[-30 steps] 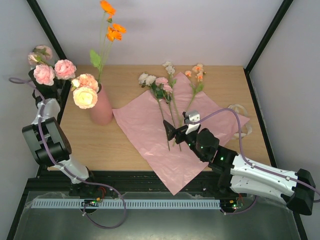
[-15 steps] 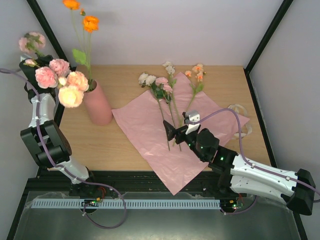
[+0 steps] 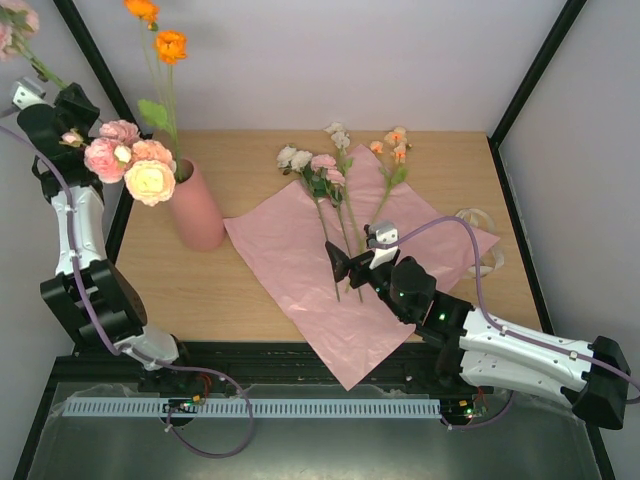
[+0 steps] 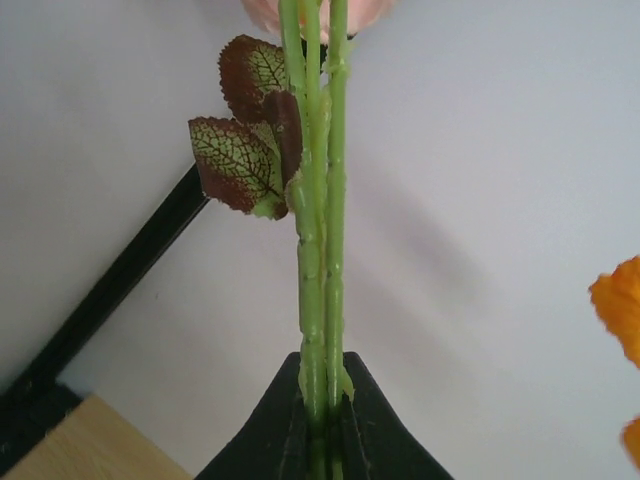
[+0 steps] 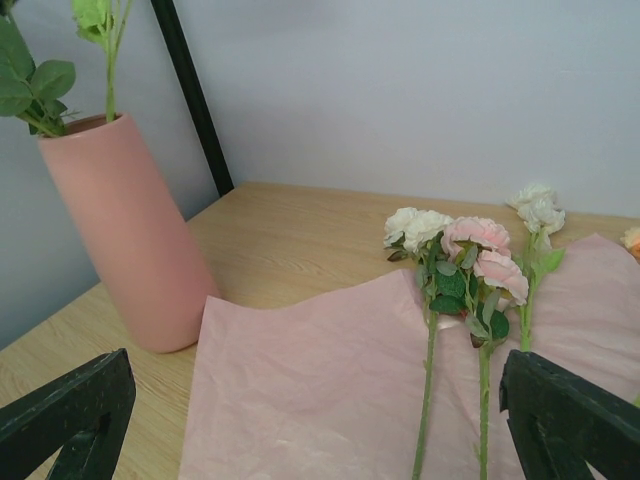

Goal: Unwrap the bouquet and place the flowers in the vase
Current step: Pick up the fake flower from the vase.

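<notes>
Black-fingered, the right gripper (image 3: 345, 268) hung low with its jaws spread wide and nothing between them, over the near part of a crinkled lilac-pink sheet of wrapping paper (image 3: 290, 270) lying flat and open on the light wooden table (image 3: 450, 170). Just beyond the gripper, several long-stemmed artificial flowers (image 3: 325, 175) in cream, pink and peach lay across the sheet, blooms pointing to the far side. A loop of cream ribbon (image 3: 480, 225) rested at the sheet's right edge.

Farther left, off the paper, stood a salmon-pink matte cylinder vase (image 3: 200, 215), leaning a little in the overhead view. Thin stems with small orange blooms (image 3: 165, 42) rose from its mouth, and a cluster of pink and cream roses (image 3: 130, 168) sat just beside its rim; whether every rose stem went inside could not be told.

Farthest, high at the left wall, the left gripper (image 4: 322, 420) was clenched on three green stems (image 4: 318, 200) bearing reddish leaves.
</notes>
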`<state>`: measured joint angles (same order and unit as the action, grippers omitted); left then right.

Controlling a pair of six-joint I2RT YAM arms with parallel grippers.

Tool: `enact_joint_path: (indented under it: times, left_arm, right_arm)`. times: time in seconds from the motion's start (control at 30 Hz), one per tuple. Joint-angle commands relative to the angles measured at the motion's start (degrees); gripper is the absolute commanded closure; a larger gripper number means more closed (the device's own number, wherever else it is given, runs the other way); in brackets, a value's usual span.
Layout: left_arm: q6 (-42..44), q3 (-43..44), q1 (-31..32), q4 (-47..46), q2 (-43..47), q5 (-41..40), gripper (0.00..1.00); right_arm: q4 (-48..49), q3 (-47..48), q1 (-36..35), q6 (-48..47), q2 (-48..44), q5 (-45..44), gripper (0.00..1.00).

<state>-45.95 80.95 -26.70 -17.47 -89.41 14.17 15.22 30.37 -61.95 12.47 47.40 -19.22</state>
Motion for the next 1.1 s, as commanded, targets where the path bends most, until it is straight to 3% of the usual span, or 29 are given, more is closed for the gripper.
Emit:
enact_joint_path:
  times: [0.0, 0.27, 0.7, 1.07]
  left_arm:
    - [8.7, 4.0, 0.8, -5.0, 3.7, -3.1, 0.98]
    - [17.3, 4.3, 3.5, -2.7, 9.3, -11.5, 0.98]
    - [26.0, 3.0, 9.2, -3.4, 21.1, -15.2, 0.98]
    - [26.1, 8.2, 15.2, 2.0, 26.0, -10.7, 0.98]
  right_arm:
    - [-0.7, 0.2, -0.2, 0.2, 0.3, -0.6, 0.01]
    - [-1.1, 0.6, -0.2, 0.3, 0.4, -0.6, 0.01]
    - [-2.9, 2.0, -0.2, 1.0, 1.4, 1.3, 0.01]
    - [-2.8, 2.0, -0.2, 1.1, 1.2, 1.9, 0.01]
